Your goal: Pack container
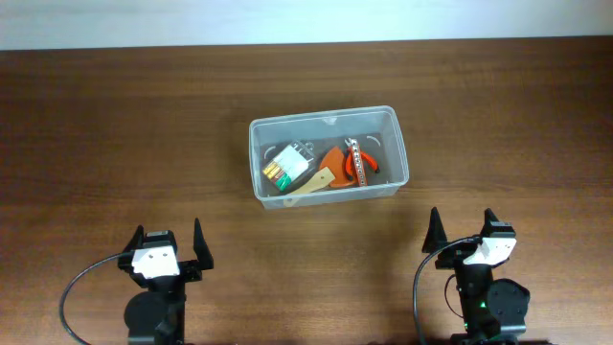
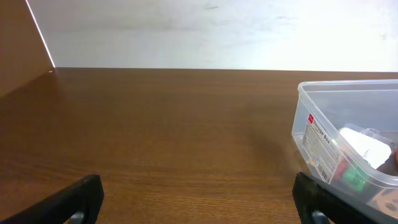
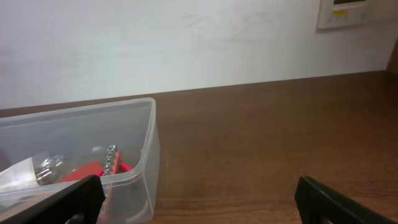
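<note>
The clear plastic container (image 1: 328,121) stands on the brown table at the centre back. It holds a packet with green and yellow contents (image 1: 285,168), an orange tool (image 1: 332,165), red-handled pliers (image 1: 362,161) and a pale wooden handle (image 1: 308,185). It also shows at the right of the left wrist view (image 2: 336,112) and at the left of the right wrist view (image 3: 81,124). My left gripper (image 1: 170,240) (image 2: 198,202) is open and empty, near the front left. My right gripper (image 1: 462,227) (image 3: 199,202) is open and empty, near the front right. Both are apart from the container.
The brown wooden table (image 1: 115,144) runs back to a white wall (image 1: 287,19). A white wall panel (image 3: 348,12) shows at the top right of the right wrist view. A label is on the container's side (image 2: 320,140).
</note>
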`<state>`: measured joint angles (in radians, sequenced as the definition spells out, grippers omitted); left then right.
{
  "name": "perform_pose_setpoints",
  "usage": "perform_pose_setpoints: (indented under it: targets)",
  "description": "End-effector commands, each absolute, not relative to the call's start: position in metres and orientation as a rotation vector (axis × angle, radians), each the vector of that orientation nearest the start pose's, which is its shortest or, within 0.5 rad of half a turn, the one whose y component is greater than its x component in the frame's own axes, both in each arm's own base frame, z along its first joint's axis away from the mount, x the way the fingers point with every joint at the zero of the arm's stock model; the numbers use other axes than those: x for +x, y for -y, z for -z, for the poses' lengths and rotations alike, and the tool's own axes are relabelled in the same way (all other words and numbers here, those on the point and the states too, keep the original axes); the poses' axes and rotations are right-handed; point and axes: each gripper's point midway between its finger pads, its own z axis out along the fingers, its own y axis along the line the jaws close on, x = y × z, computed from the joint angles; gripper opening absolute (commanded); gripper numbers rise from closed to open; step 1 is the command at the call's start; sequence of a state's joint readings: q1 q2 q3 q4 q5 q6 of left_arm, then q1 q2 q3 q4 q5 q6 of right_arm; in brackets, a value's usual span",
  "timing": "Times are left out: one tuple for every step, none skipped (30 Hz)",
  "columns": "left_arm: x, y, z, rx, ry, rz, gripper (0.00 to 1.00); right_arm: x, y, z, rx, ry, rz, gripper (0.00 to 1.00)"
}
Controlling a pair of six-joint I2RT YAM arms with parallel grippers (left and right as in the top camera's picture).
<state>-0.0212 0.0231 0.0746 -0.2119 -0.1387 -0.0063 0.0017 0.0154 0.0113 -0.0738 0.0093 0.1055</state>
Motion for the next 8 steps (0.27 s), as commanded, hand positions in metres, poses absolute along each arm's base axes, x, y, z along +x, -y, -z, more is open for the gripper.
perform_pose_setpoints:
  targets:
    - [0.2393, -0.0194, -0.1520, -0.080, -1.724, -0.116, 0.99, 0.2462, -0.0007, -0.1551, 0.092, -1.650, -0.087, 0.99]
    - [0.2393, -0.0194, -0.1519, -0.080, -1.725, -0.116, 0.99, 0.2462, -0.0007, -0.1551, 0.092, -1.650, -0.087, 0.99]
    - [0.2393, -0.0194, -0.1520, -0.080, -1.724, -0.116, 0.99, 0.2462, -0.0007, -0.1551, 0.092, -1.650, -0.087, 0.99]
    - [0.2393, -0.0194, -0.1520, -0.080, -1.724, -0.116, 0.99, 0.2462, -0.0007, -0.1550, 0.092, -1.650, -0.087, 0.99]
    - [0.2393, -0.0194, -0.1520, -0.080, -1.724, -0.116, 0.99, 0.2462, -0.0007, -0.1550, 0.092, -1.650, -0.087, 0.99]
    - [0.2393, -0.0194, -0.1519, -0.080, -1.725, -0.116, 0.99, 0.2462, -0.0007, -0.1550, 0.092, -1.650, -0.087, 0.99]
    - [0.2393, -0.0194, -0.1520, -0.080, -1.724, -0.116, 0.99, 0.2462, -0.0007, -0.1551, 0.092, -1.650, -0.087, 0.99]
    - [0.2393, -0.0194, -0.1520, -0.080, -1.724, -0.116, 0.99, 0.2462, -0.0007, -0.1551, 0.092, -1.650, -0.087, 0.99]
